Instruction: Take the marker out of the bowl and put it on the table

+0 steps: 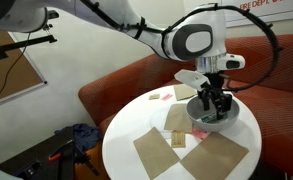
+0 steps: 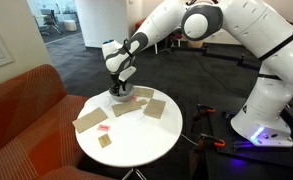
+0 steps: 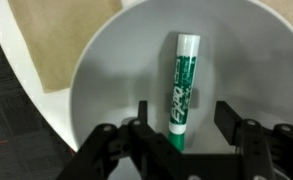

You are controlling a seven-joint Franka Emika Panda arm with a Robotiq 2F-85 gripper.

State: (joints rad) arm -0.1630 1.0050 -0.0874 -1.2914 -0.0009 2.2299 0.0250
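Gripper (image 3: 184,118) over marker (image 3: 187,80) in bowl (image 3: 106,100)
We see jaws spread wide, holding nothing, the marker between them pointing to twelve o'clock.

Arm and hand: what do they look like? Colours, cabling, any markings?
The arm is glossy white with rounded shells, and has a grey round cap ringed in black at the joint near the wrist. A black cable loops alongside it. The hand is black and boxy, with two flat black fingers. No markings are legible.
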